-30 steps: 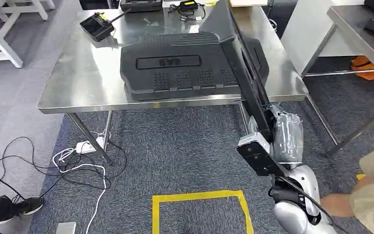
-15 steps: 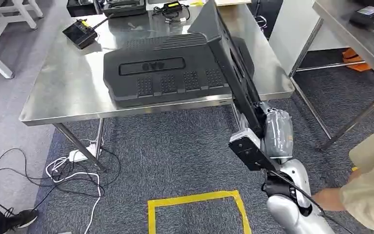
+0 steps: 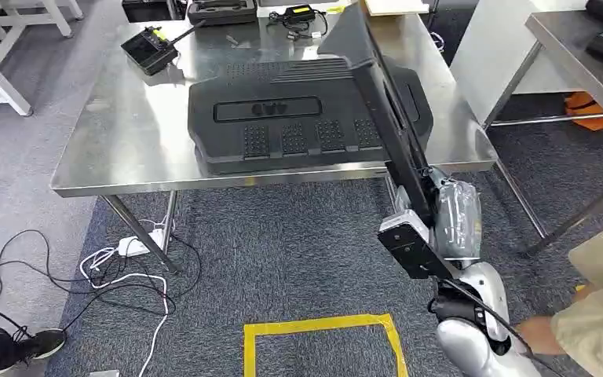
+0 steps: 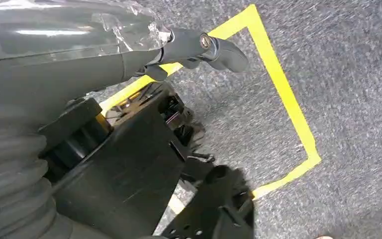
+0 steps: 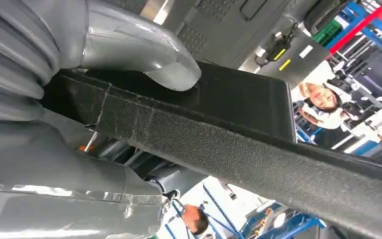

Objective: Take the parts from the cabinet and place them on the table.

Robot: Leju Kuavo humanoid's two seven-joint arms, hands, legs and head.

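Still gripped by the right hand (image 3: 449, 210), panel (image 3: 385, 110) leans over table (image 3: 126, 157).

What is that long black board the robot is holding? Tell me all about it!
The long black board is a flat, dark panel, seen edge-on in the head view, with a rough, felt-like edge in the right wrist view. It slants up from the right robot hand, which grips its lower end, out over the steel table. Its upper part passes in front of the big black moulded part lying on that table; whether they touch, I cannot tell. A boxy black piece sits at its lower end.
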